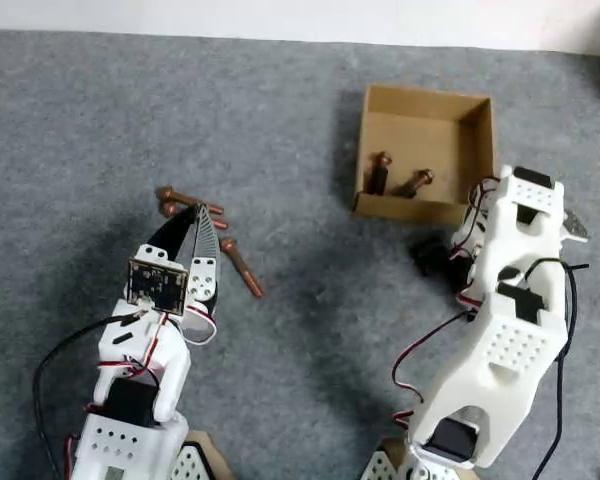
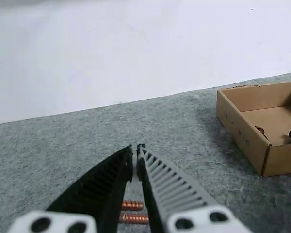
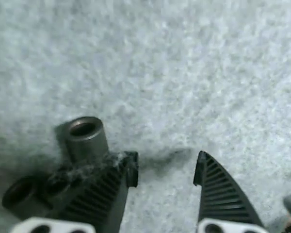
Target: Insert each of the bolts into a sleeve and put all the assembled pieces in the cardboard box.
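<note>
The left claw (image 2: 136,154) is hanging pinched shut right over the bolts (image 2: 132,206), which are lying crosswise under it. The right claw (image 3: 165,167) is gaping open, with the sleeves (image 3: 85,133) sitting just outside its jaws.

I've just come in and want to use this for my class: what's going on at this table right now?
The left arm's pincer, closed, hangs over a loose pile of copper bolts on the grey mat. The right arm's pincer is open next to a few dark sleeves, close to the cardboard box. Two assembled pieces are already in the box, and several bolts are not yet sleeved.
</note>
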### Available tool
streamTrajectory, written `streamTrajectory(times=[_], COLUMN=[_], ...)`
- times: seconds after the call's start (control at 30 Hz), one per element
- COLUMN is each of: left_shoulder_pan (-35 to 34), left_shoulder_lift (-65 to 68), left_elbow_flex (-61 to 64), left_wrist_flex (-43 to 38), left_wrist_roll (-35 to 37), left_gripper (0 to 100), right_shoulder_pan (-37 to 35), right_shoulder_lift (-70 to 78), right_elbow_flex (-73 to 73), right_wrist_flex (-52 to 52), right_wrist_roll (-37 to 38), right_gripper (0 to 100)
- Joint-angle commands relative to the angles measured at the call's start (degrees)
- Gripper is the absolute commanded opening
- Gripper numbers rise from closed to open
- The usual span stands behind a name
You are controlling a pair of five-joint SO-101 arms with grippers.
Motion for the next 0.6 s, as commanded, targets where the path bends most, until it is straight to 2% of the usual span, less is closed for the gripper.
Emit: streamTrajectory(times=[0.0, 0.13, 0.23, 0.37, 0.57], left_shoulder_pan=[0.9, 0.8, 0.8, 0.8, 0.8], left_shoulder_lift=[-0.5, -0.5, -0.5, -0.5, -0.5], left_elbow_flex=[1.4, 1.4, 1.4, 1.4, 1.4], left_wrist_flex=[0.2, 0.2, 0.2, 0.2, 0.2], left_wrist_roll=[-0.4, -0.4, -0.4, -0.4, -0.4], left_gripper=[3, 3, 3, 3, 3], right_shoulder_pan=[0.0, 0.0, 0.0, -0.1, -0.7], right_shoulder_lift=[-0.5, -0.5, -0.4, -0.1, 0.9], right_elbow_flex=[-5.9, -13.7, -18.4, -22.1, -20.8], right_wrist_flex=[3.4, 11.6, 13.8, 12.7, 5.1], right_wrist_roll=[-0.1, -0.1, -0.1, -0.1, -0.1], right_gripper=[19.2, 19.2, 19.2, 19.2, 19.2])
